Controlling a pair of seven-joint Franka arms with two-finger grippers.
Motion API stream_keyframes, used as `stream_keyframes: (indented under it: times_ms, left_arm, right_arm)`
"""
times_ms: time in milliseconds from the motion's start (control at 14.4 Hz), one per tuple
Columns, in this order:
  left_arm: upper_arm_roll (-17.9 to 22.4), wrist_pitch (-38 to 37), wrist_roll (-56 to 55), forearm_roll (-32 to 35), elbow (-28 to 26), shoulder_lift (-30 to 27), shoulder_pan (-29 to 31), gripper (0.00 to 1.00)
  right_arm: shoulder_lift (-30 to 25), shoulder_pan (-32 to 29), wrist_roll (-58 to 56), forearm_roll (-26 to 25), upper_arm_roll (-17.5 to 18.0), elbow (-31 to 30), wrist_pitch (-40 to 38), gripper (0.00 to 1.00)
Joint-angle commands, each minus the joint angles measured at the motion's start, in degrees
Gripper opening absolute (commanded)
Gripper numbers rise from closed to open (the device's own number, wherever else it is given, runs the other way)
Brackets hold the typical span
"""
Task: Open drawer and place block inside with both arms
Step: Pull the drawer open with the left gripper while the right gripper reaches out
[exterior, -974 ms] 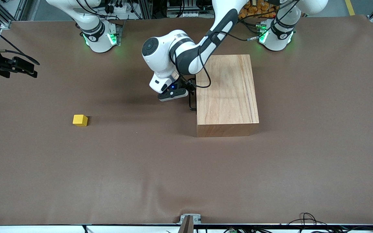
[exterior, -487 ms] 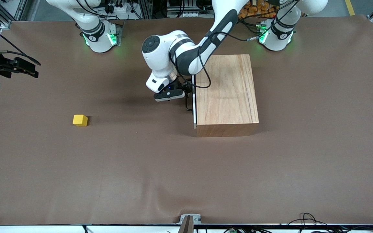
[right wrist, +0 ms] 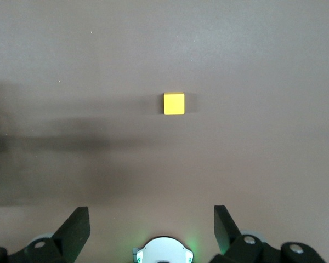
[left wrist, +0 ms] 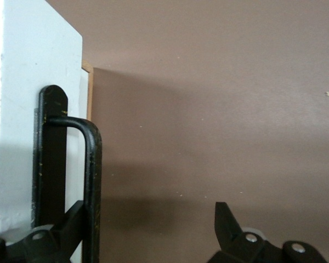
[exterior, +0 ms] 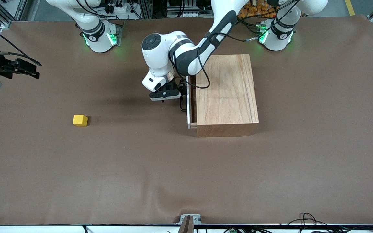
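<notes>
The light-wood box [exterior: 227, 94] stands in the middle of the table. Its drawer [exterior: 189, 105] is pulled out a little toward the right arm's end, showing its white front [left wrist: 38, 104]. My left gripper [exterior: 177, 98] is open at the black wire handle [exterior: 183, 104]. In the left wrist view [left wrist: 151, 230] one finger [left wrist: 71, 227] is hooked between the handle [left wrist: 91, 181] and the drawer front, the other stands well apart. The yellow block [exterior: 80, 120] lies on the table toward the right arm's end. My right gripper [exterior: 28, 69] hangs open and empty, with the block [right wrist: 174, 103] in its view.
A brown cloth [exterior: 186, 168] covers the whole table. The arm bases [exterior: 99, 36] glow green along the edge farthest from the front camera. Cables [exterior: 306, 220] lie at the edge nearest the front camera.
The drawer has slid out from shut to slightly open, drawn by the left gripper moving toward the right arm's end. The right gripper has shifted only slightly.
</notes>
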Motion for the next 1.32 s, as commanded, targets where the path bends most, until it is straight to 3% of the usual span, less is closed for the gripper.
stream_keyframes:
  times_ms: [0, 765, 1252]
  left_arm:
    - [-0.46, 2.86, 0.07, 0.57, 1.39, 1.55, -0.44, 1.0]
    - [-2.3, 5.23, -0.11, 0.57, 1.74, 1.29, -1.24, 1.0]
    - [-2.92, 8.83, -0.11, 0.57, 1.83, 1.46, -1.24, 1.0]
  right_arm:
    - [-0.61, 0.18, 0.18, -0.39, 0.05, -0.42, 1.03, 1.0]
    - [-0.44, 0.44, 0.27, -0.39, 0.05, -0.51, 1.82, 1.0]
    - [-0.17, 0.53, 0.18, -0.39, 0.05, -4.64, 5.59, 1.0]
